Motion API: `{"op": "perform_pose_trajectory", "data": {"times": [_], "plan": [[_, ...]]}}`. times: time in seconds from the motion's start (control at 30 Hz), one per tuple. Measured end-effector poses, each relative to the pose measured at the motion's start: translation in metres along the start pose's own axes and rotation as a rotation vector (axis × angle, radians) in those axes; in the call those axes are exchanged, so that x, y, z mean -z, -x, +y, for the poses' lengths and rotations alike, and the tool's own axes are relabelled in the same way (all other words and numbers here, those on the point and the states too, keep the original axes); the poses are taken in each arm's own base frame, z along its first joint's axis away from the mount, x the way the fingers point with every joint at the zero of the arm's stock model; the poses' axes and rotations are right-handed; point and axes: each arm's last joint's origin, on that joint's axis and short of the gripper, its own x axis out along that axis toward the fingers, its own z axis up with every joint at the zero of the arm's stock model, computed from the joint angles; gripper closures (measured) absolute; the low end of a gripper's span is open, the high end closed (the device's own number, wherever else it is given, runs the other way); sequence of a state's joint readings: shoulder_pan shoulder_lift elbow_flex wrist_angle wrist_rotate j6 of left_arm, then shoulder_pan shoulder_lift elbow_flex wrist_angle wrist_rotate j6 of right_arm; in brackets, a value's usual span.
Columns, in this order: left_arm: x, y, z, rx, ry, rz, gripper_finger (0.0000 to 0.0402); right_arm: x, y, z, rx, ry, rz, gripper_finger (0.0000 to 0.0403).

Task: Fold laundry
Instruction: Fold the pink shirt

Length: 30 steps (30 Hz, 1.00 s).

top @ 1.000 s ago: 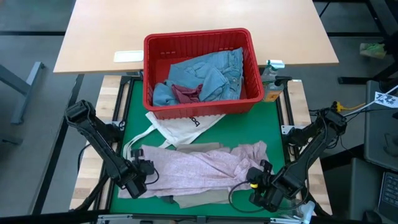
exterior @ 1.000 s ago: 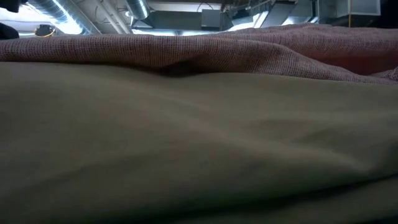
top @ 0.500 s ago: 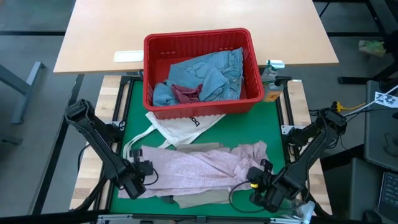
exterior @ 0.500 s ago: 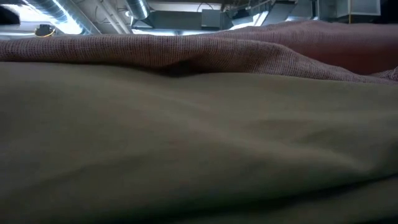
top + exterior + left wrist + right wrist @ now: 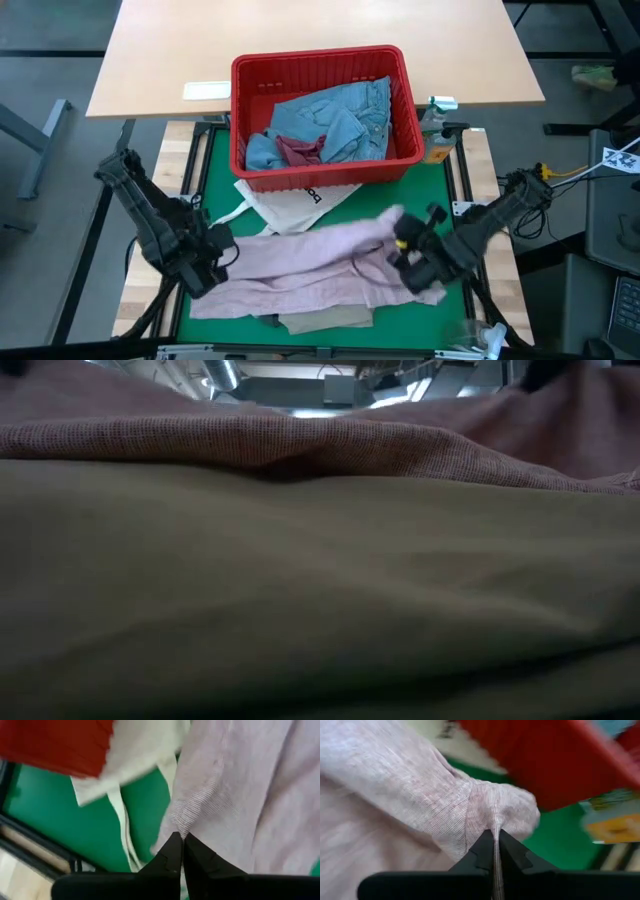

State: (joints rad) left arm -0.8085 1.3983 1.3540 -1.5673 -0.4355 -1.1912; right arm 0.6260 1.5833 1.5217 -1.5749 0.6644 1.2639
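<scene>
A mottled pink top (image 5: 300, 265) stretches across the green mat between my two grippers. It lies partly over beige trousers (image 5: 325, 320), which fill the low view (image 5: 320, 600). My left gripper (image 5: 222, 250) is shut on the top's left end. My right gripper (image 5: 400, 245) is shut on its right end. Light blue denim jeans (image 5: 335, 115) lie in the red basket (image 5: 250, 175). My left gripper pinches a puckered edge of the pink top (image 5: 184, 826) between its two fingers, which slant down from the table's left. That end is lifted off the mat, and the cloth runs on toward the other gripper. My right gripper pinches a gathered bunch of the pink top's right end (image 5: 495, 822) between its two fingers, slanting down from the table's right. The bunch is raised clear of the mat, and the rest of the top trails down toward the trousers.
A white tote bag (image 5: 290, 200) lies on the mat between the basket and the pink top, its straps (image 5: 122, 820) close to my left gripper. A dark red garment (image 5: 300, 150) sits in the basket with the jeans. A clear pump bottle with a yellow-orange label stands to the basket's right.
Both grippers have risen and moved toward the basket, each carrying an end of the pink top. The right end has gone up and inward, bunching there. The top's near edge has stayed on the trousers.
</scene>
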Motion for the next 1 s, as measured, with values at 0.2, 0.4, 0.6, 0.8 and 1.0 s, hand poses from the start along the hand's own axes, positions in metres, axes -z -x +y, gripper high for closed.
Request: {"op": "perform_pose_trajectory", "data": {"times": [0.2, 0.4, 0.6, 0.8, 1.0], "plan": [[-0.016, 0.007, 0.035, -0.009, 0.044, -0.105, 0.0401, -0.037, -0.030, -0.021, 0.080, 0.082, 0.055, 0.0388], [-0.028, 0.017, 0.087, -0.013, 0.085, -0.176, 0.0401, -0.064, -0.057, -0.046, 0.163, 0.134, 0.121, 0.0388], [-0.025, 0.027, 0.143, -0.059, 0.180, -0.249, 0.0401, -0.089, -0.082, -0.071, 0.202, 0.194, 0.149, 0.0388], [-0.017, 0.030, 0.163, 0.005, 0.239, -0.201, 0.0401, -0.105, -0.099, -0.082, 0.113, 0.186, 0.169, 0.0388], [-0.015, 0.028, 0.160, 0.080, 0.205, -0.149, 0.0401, -0.100, -0.091, -0.068, 0.026, 0.251, 0.171, 0.0388]]}}
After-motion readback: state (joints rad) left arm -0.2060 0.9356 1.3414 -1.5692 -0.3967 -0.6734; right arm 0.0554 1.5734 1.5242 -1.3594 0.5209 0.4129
